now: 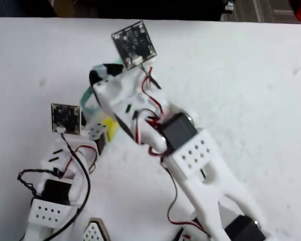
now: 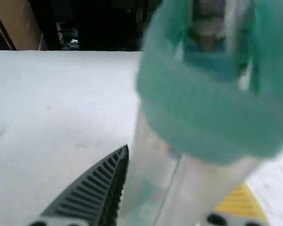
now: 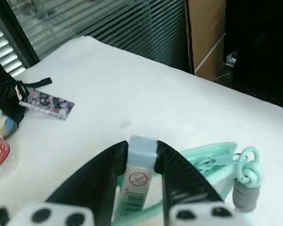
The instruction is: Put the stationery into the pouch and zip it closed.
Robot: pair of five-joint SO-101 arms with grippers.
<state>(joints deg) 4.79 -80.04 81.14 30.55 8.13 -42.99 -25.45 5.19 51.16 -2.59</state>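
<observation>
Clear plastic pouch [image 3: 212, 153], paper-labelled stationery [image 3: 138, 182], matt table [image 3: 132, 89]

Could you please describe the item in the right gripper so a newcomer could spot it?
Over the white table the left gripper holds a mint-green pouch. Close by it, the right gripper pinches a small pale-blue stick; unlike its neighbours, it carries a white barcode label.

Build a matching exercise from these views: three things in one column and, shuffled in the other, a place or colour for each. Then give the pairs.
Things
1. pouch
2. labelled block
3. printed tag

Place or colour
a. lying flat on the table beside a black object
b. clamped between the fingers of the right gripper
c. mint green

Pairs: 1-c, 2-b, 3-a
</observation>
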